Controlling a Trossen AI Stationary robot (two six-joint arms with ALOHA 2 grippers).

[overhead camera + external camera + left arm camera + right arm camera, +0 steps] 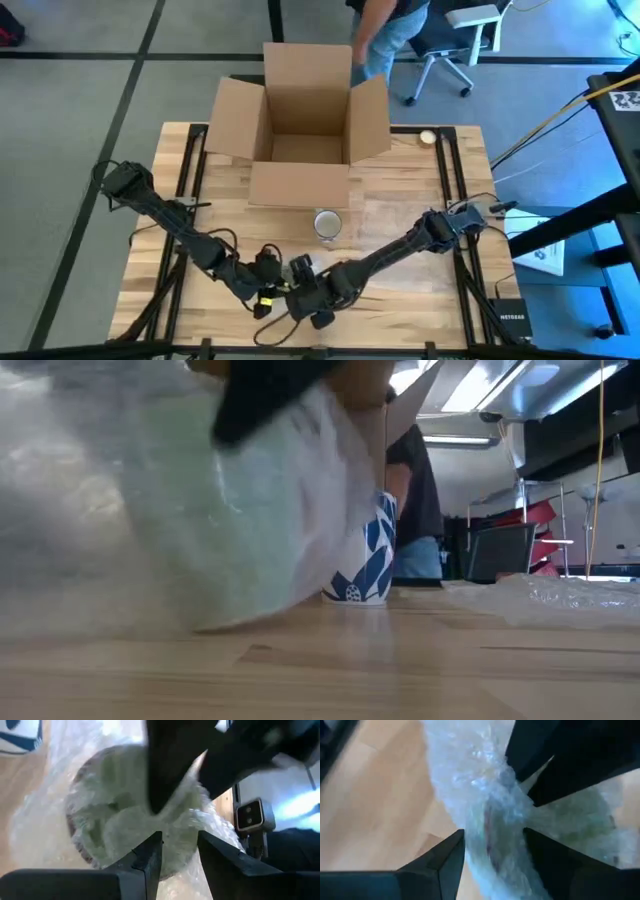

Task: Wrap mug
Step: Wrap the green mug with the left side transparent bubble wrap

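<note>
Near the table's six o'clock edge, the left gripper (268, 272) and the right gripper (300, 270) meet over a bubble-wrapped bundle (135, 810). The right gripper's fingers (445, 865) straddle a twisted strand of bubble wrap (485, 800), while the left's fingers (150, 857) stand slightly parted at the bundle. A blue-patterned mug (328, 224) stands unwrapped toward twelve o'clock from them, before the open cardboard box (305, 120).

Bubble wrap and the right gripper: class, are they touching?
Touching. The right wrist view shows the bubble wrap running between the right gripper fingers, pressed against them.
</note>
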